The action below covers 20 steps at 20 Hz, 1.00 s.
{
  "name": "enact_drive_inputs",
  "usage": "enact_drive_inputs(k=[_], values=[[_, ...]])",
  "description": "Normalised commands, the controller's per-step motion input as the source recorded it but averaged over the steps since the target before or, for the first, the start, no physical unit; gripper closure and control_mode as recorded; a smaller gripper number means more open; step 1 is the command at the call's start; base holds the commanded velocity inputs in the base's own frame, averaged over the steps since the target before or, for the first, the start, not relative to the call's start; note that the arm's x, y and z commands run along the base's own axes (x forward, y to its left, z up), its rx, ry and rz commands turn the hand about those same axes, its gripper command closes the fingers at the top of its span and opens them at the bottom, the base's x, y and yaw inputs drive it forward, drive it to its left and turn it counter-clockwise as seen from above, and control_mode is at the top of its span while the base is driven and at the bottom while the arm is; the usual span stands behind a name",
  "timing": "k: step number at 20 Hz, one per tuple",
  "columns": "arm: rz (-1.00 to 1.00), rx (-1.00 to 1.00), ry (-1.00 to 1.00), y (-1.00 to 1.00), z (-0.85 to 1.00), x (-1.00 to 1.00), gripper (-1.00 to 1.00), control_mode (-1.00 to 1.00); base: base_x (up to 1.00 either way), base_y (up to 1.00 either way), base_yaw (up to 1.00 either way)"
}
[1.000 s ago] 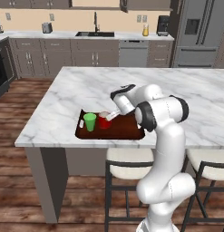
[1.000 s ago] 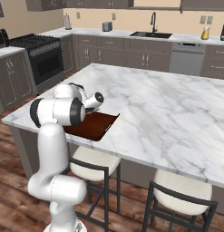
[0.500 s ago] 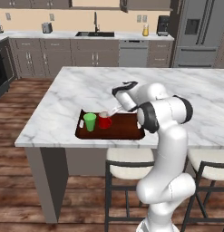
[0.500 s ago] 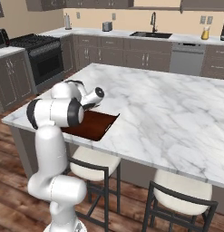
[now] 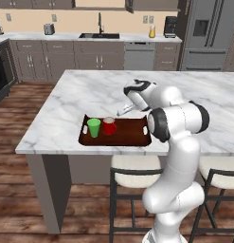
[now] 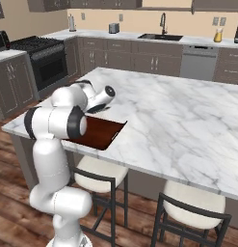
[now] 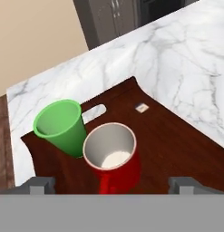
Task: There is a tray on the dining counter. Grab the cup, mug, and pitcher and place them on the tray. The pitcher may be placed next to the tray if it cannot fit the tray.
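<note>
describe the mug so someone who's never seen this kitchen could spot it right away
Find the big white marble dining counter and, near its front edge, the dark reddish-brown tray. Two small vessels stand close together at the tray's left end. The mug is the red cylinder with a white inside, on the right of the pair; its neighbour, the cup, is a green tumbler tapering toward its base.

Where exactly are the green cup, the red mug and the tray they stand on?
green cup [image 7: 63, 131], hand view, outer side wall
red mug [image 7: 120, 170], hand view, red outer wall
tray [image 5: 130, 133], left base view, bare floor right of the mug
</note>
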Motion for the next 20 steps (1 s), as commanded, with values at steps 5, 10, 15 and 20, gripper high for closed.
enact_drive_inputs(k=[5,10,15,20], values=[[-0.14,0.00,0.00,-0.29,0.27,-0.35,-1.00,-1.00,0.00,0.00,0.00],[-0.18,0.00,0.00,-0.31,0.22,-0.37,-1.00,-1.00,0.00,0.00,0.00],[-0.22,0.00,0.00,-0.28,0.13,-0.35,-1.00,-1.00,0.00,0.00,0.00],[-0.28,-0.01,0.00,-0.25,0.19,-0.27,-1.00,-1.00,0.00,0.00,0.00]])
